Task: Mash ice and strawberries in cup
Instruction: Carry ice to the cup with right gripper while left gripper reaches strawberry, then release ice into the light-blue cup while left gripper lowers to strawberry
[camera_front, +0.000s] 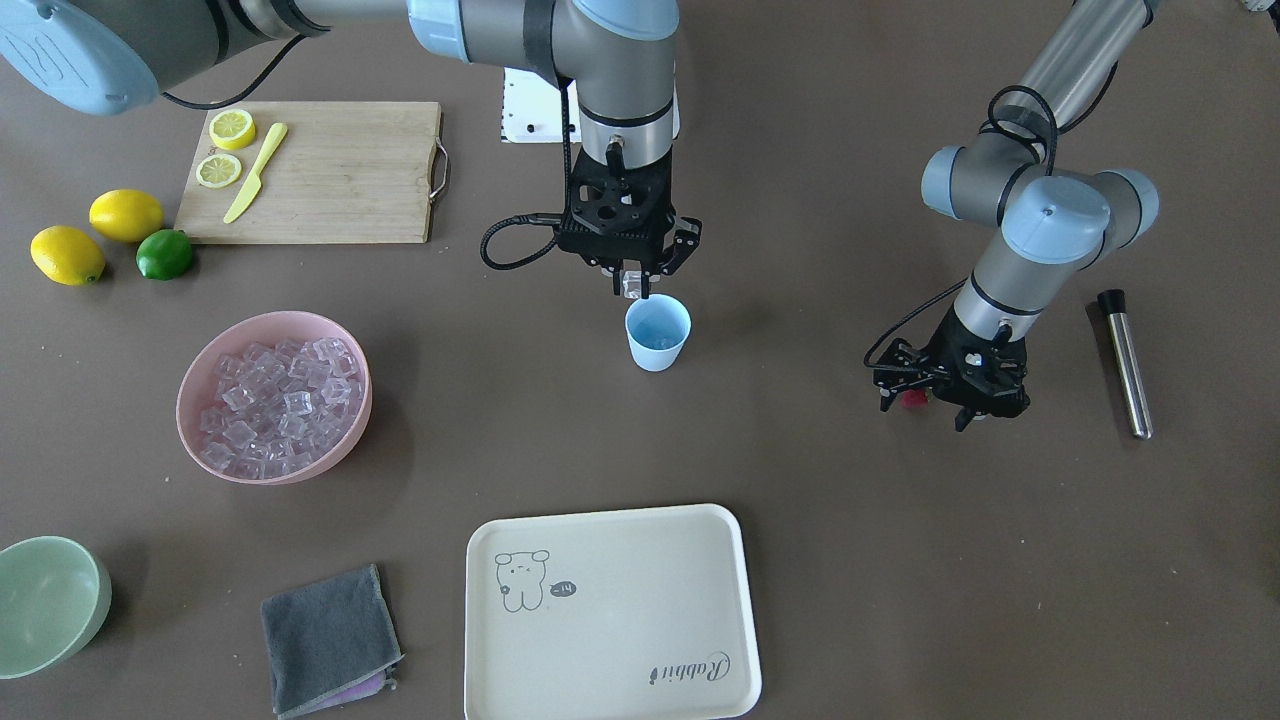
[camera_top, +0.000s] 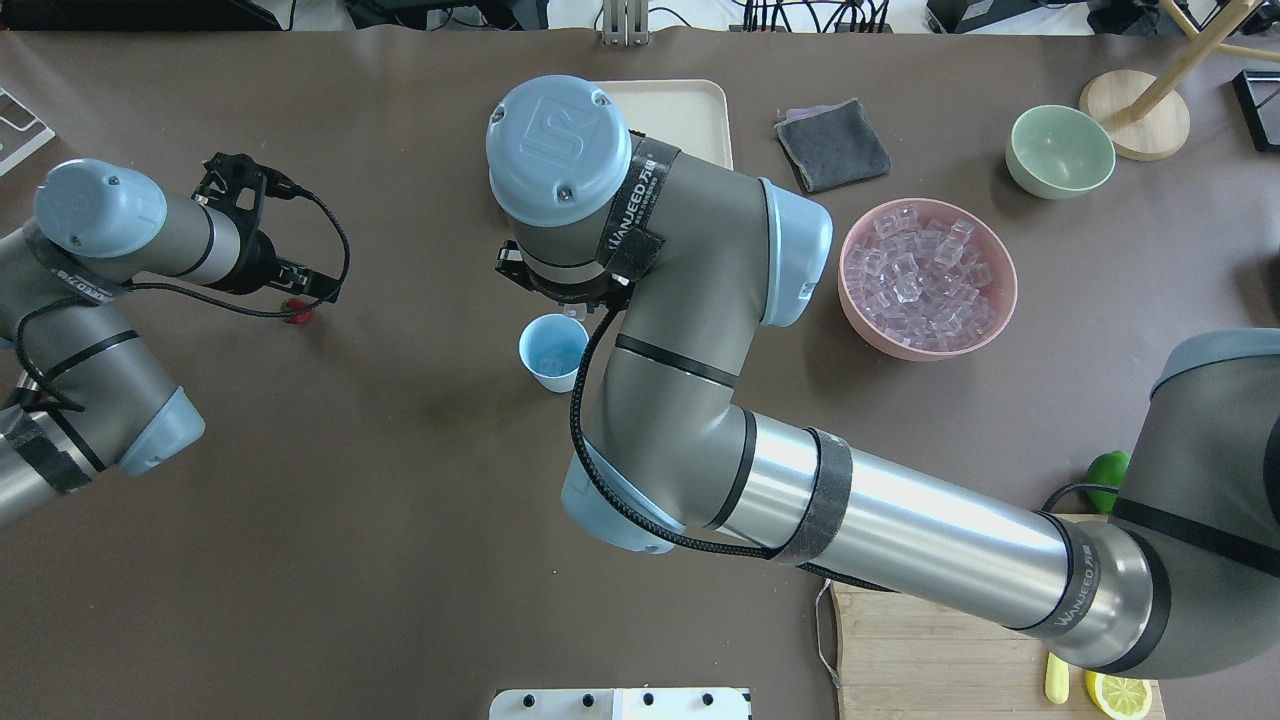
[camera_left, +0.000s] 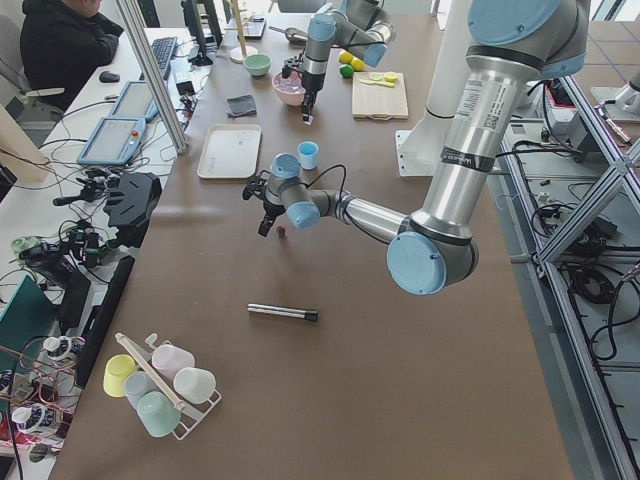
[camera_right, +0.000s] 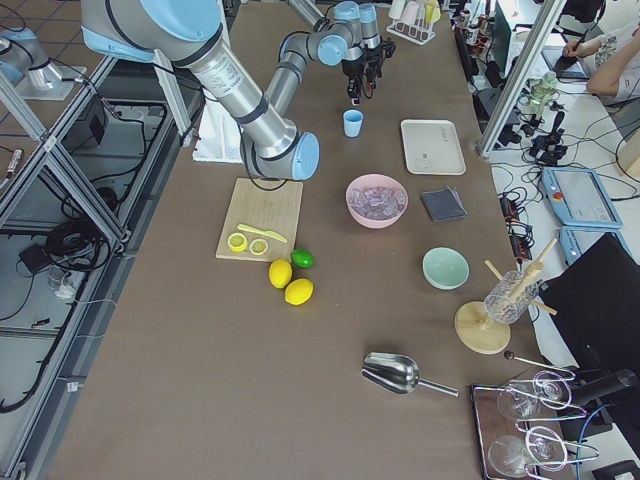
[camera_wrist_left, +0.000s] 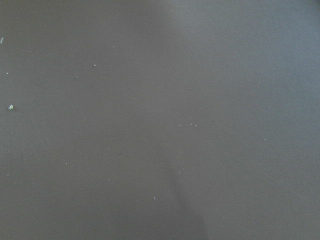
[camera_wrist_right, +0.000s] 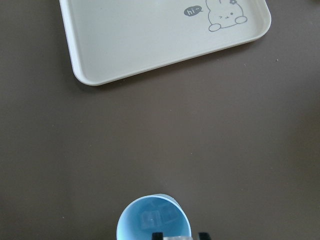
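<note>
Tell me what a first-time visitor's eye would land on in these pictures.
Probably the right gripper mid-table, pinching a clear ice cube just above a light blue cup that already holds cubes. Next, the pink bowl heaped with ice, and the open left gripper hanging over a small red strawberry.
</note>
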